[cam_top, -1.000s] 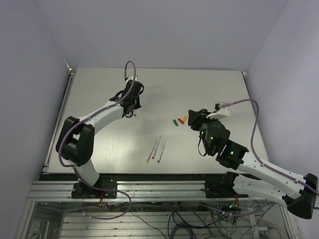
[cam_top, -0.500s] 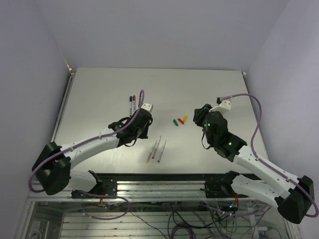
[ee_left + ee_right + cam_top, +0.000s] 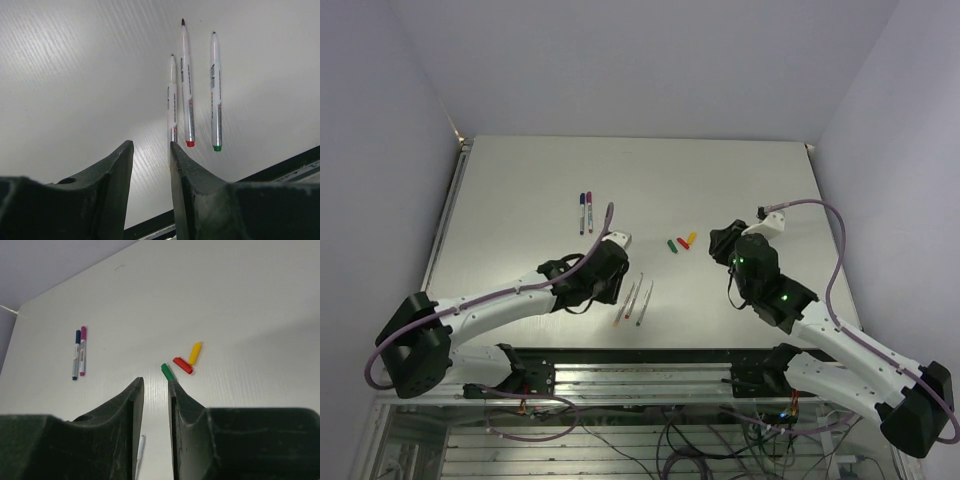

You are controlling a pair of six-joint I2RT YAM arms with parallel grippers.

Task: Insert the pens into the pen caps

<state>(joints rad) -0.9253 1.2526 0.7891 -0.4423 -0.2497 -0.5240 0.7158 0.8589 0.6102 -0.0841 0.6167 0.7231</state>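
Three uncapped pens lie side by side near the table's front edge: one with its end hidden (image 3: pixel 172 100), one red-ended (image 3: pixel 186 85), one green-ended (image 3: pixel 215 90); they also show in the top view (image 3: pixel 632 302). My left gripper (image 3: pixel 608 288) (image 3: pixel 150 150) is open and empty, just short of their coloured ends. A green cap (image 3: pixel 167 371) (image 3: pixel 671 244), a red cap (image 3: pixel 182 365) and a yellow cap (image 3: pixel 195 353) lie together mid-table. My right gripper (image 3: pixel 156 382) (image 3: pixel 720 240) is open and empty, its fingers well above the table, to the right of the green cap.
Two capped pens, blue (image 3: pixel 76 355) and magenta (image 3: pixel 82 351), lie side by side further back left (image 3: pixel 585 212). The table's dark front edge (image 3: pixel 300 160) runs close in front of the three pens. Walls enclose the table on three sides.
My left arm has swung from the far left-centre, leaving the two capped pens there, forward to the three uncapped pens. My right gripper has shifted slightly near the caps.
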